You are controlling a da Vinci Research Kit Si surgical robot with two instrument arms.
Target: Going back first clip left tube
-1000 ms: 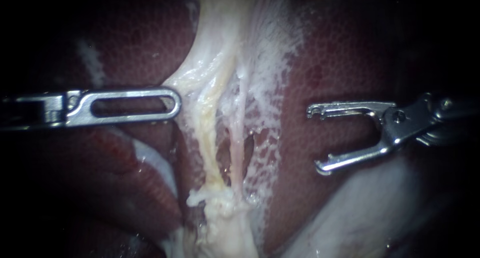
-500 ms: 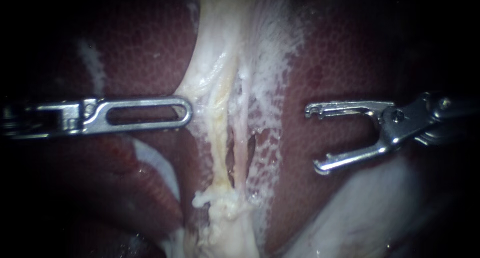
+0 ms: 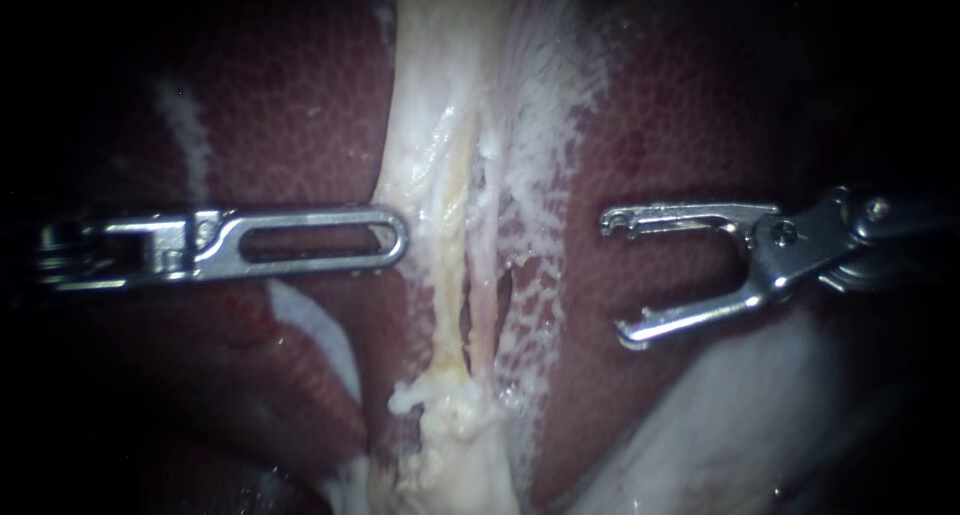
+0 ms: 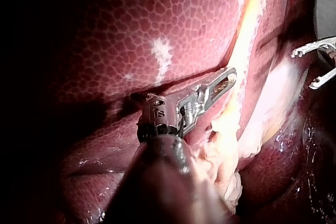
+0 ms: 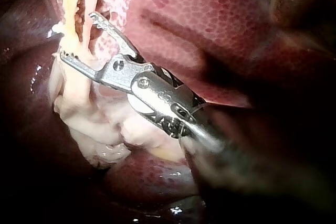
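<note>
Two pale tubes run down the middle between lobes of dark red liver [image 3: 300,95]: a yellowish left tube [image 3: 447,275] and a thinner pinkish right tube [image 3: 486,295]. My left instrument [image 3: 400,237] lies level, its slotted jaws shut on the pale tissue at the left tube's edge. The left wrist view shows those jaws [image 4: 229,77] against the yellow strand [image 4: 247,40]. My right instrument [image 3: 613,278] stands right of the tubes, jaws wide open and empty, clear of the tissue. In the right wrist view its jaws [image 5: 79,35] gape toward the tubes [image 5: 71,3]. No clip shows.
White webbed tissue [image 3: 545,125] spreads over the liver right of the tubes. A frayed pale stump [image 3: 450,415] lies where the tubes meet lower down. A whitish fold [image 3: 720,425] sits under my right instrument.
My left instrument has moved right with the tissue it holds, and the pulled strand has straightened. My right instrument has crept slightly left, jaws still open.
</note>
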